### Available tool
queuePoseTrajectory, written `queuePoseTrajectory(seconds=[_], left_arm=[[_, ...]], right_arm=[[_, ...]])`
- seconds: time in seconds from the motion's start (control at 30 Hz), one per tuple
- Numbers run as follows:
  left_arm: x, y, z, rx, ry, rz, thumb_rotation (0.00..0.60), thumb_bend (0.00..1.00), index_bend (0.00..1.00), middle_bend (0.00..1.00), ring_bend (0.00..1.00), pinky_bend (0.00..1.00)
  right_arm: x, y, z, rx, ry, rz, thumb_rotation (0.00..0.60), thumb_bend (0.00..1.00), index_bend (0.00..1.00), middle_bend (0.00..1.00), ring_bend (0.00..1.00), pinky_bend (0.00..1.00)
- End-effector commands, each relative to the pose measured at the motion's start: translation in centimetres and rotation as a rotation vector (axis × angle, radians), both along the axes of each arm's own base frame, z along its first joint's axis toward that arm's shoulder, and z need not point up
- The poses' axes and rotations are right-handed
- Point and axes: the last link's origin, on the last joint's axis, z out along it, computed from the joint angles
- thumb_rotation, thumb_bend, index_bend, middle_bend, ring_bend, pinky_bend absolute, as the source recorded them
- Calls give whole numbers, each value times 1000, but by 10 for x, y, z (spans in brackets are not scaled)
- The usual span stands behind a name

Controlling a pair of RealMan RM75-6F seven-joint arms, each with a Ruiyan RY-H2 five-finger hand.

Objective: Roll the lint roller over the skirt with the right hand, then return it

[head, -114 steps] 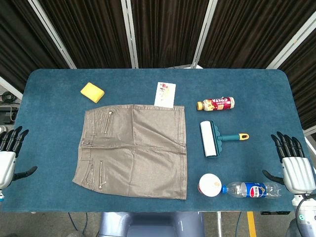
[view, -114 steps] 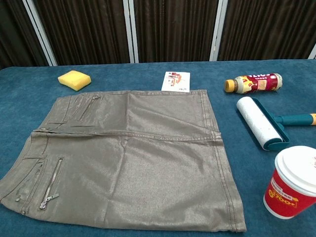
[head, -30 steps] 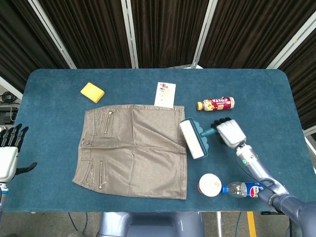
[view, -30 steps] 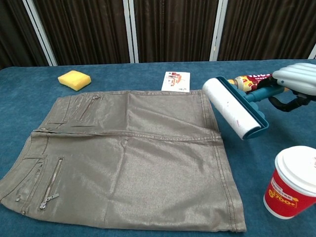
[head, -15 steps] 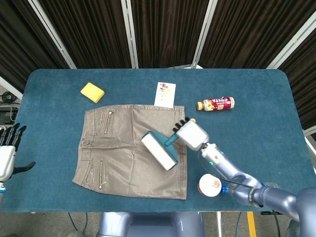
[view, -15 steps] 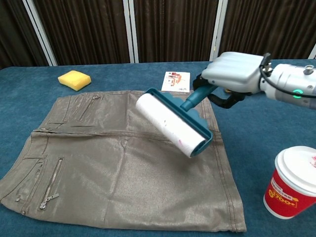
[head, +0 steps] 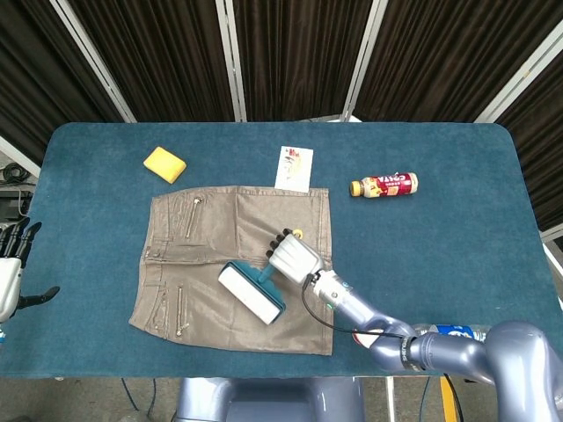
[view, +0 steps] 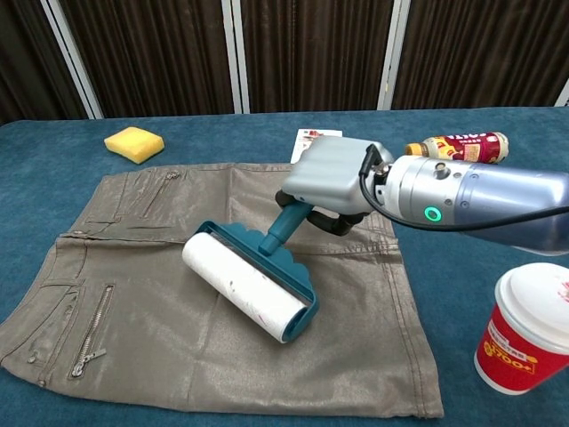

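Dark curtain panels behind, blue felt surface (head: 457, 158) in front, and everything's laid out flat on it. The lint roller (view: 252, 286) is sitting over the middle of the grey-brown skirt (head: 202, 264), white sticky drum angled diagonally, and from the chest view it looks like it's touching the fabric, though I can't be totally sure it isn't a hair above. The skirt is spread flat with the zipper side to the left, which makes sense so the roller has one smooth face to run across.

The right robot hand (view: 331, 178) is wrapped around the teal handle, fingers curled under it, palm on top, so it can push the drum along. The left robot hand (head: 10, 264) is parked off the left edge, fingers apart, holding nothing.

Around it: yellow sponge (head: 164, 164), a small printed card (head: 294, 168), a bottle on its side (head: 383, 185), and a red paper cup (view: 526, 329).
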Motion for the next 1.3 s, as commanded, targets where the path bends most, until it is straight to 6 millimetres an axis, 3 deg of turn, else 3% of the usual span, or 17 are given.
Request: queuePoseTrajectory(seconds=[0.03,0.23,0.5,0.7,0.83,1.0,1.3], left_arm=[[0,0,1,2,-1,1,600,0,0,0,0,0],[-1,1,1,3,-2,3,600,0,0,0,0,0],[0,2,-1,-1,-2,5,600,0,0,0,0,0],[1,2,-3,-10,3,3,600,0,0,0,0,0],[2,2,-4,-13,4,-1,600,0,0,0,0,0],[3,2,-4,-14,1,-5,600,0,0,0,0,0],[1,3,-2,-10,-4,1,600,0,0,0,0,0]], right_arm=[[0,4,-9,-24,67,34,600,875,522,511,370,386],[-21,-8,-4,-97,144,30,600,878,526,517,375,388],[-59,-41,24,-244,288,36,600,880,535,523,387,393],[-73,-55,43,-297,304,4,600,880,535,523,387,392],[-74,-52,46,-289,301,11,600,880,535,523,387,393],[-65,-39,36,-235,281,33,600,880,536,523,388,393],[-28,-7,9,-130,238,143,600,882,536,523,389,393]])
